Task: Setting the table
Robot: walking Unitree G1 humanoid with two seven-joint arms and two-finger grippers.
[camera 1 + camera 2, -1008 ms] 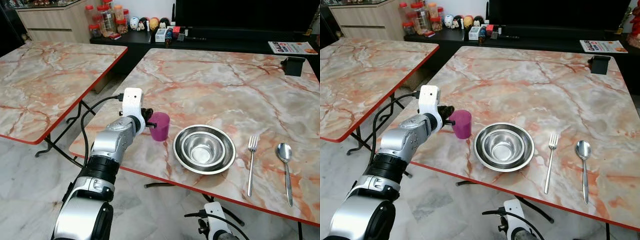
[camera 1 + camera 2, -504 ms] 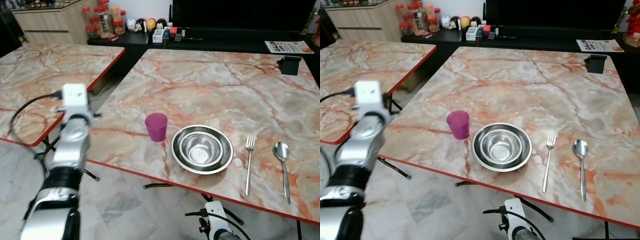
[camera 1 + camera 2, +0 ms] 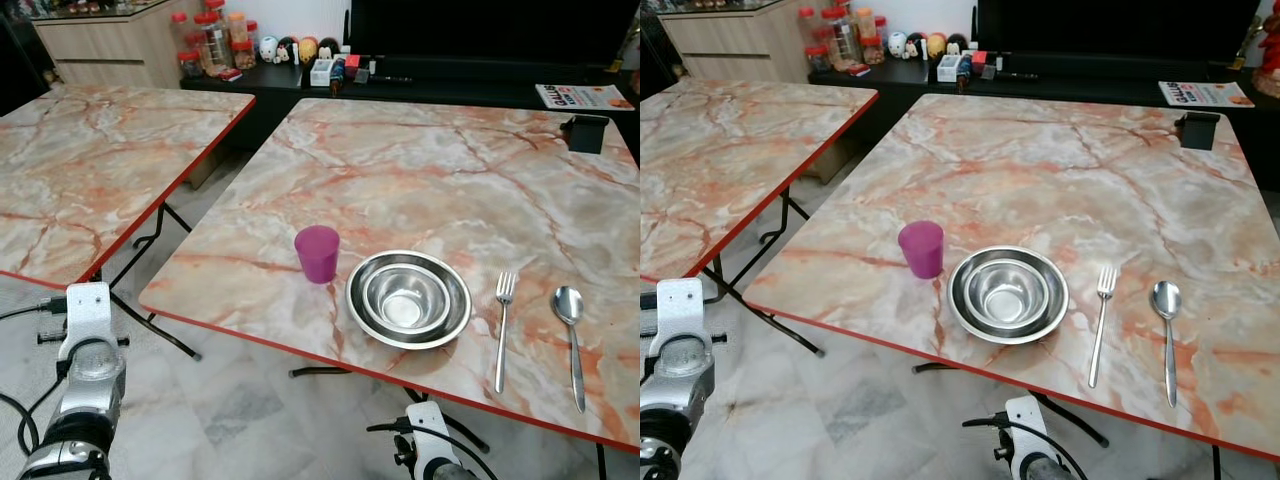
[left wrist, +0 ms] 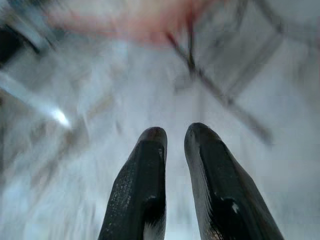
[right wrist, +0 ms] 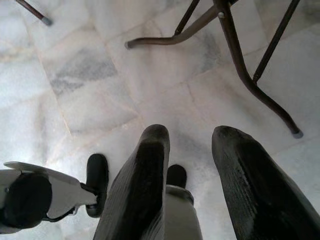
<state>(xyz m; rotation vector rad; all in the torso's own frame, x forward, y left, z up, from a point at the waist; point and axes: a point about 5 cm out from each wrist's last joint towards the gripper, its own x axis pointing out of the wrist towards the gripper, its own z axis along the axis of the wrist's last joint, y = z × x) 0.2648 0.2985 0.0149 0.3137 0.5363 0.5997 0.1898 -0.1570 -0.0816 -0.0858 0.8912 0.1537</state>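
Near the front edge of the marble-patterned, red-rimmed table (image 3: 420, 160) stood a small purple plastic cup (image 3: 317, 253), upright and free of any grip. At its three o'clock, just beside it, sat two nested round steel bowls (image 3: 408, 298). Further toward three o'clock lay a steel fork (image 3: 503, 328), then a steel spoon (image 3: 571, 335), side by side, handles toward the near edge. At the cup's eight o'clock, well apart and just above table level, hung the left gripper (image 4: 175, 140), its fingers a narrow gap apart above a blurred floor. The right gripper (image 5: 190, 145) hung over the grey marble floor tiles (image 5: 90, 75), fingers moderately spread, empty.
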